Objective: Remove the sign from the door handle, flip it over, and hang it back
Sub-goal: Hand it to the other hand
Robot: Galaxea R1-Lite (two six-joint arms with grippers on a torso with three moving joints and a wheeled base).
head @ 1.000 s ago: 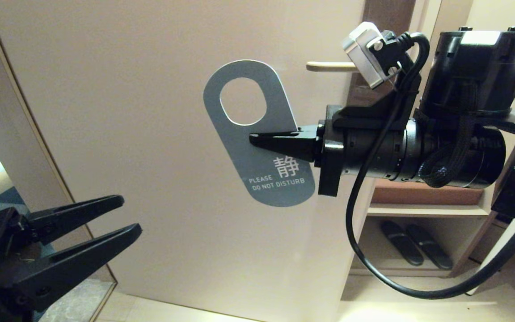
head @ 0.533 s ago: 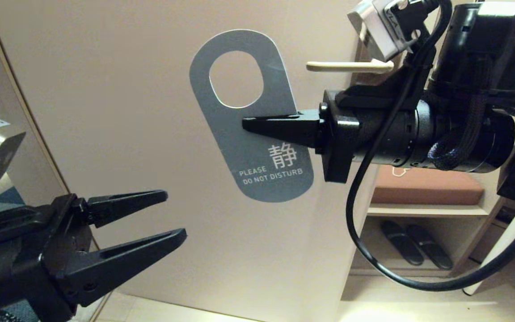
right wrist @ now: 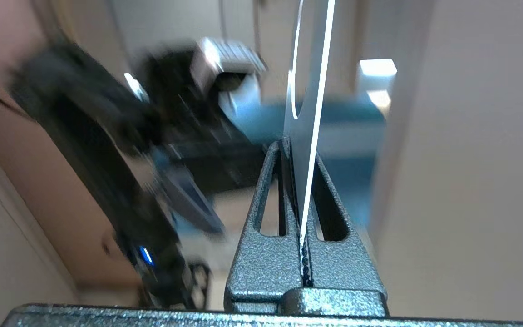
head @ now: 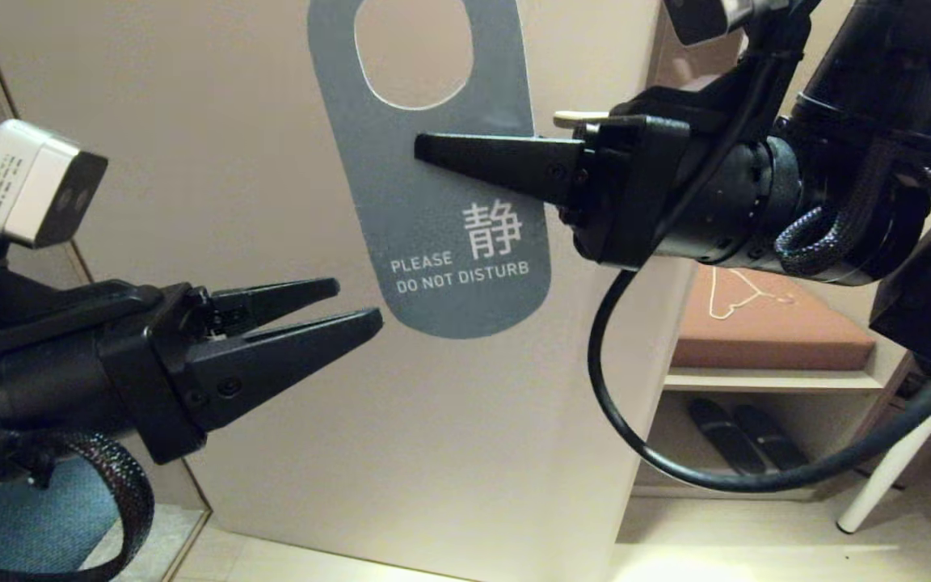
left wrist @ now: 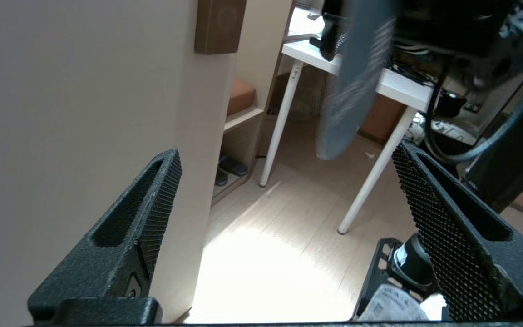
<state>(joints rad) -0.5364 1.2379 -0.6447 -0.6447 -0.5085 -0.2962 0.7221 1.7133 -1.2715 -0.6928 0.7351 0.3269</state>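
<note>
The sign (head: 433,202) hangs upright in front of the door, clear of the door handle (head: 573,119), whose tip alone shows behind my right arm. Its blue-grey PLEASE DO NOT DISTURB face points at the head camera, and its top runs out of view. My right gripper (head: 425,147) is shut on the sign's right edge, just under the oval hole. The right wrist view shows the card (right wrist: 309,68) edge-on, pinched in that gripper (right wrist: 289,146). My left gripper (head: 356,301) stands open just left of the sign's bottom end, not touching it. In the left wrist view the sign (left wrist: 357,81) lies beyond the open gripper (left wrist: 284,159).
The beige door (head: 191,162) fills the background. To the right is a shelf with a brown cushion (head: 764,331), a thin wire hanger (head: 736,295) on it and slippers (head: 748,449) below. A white table leg (head: 886,469) and my right arm's black cable (head: 676,465) are at the lower right.
My right gripper has carried the sign upward and a little left. The left arm has risen and swung right towards the sign's lower end, its jaws opening wider.
</note>
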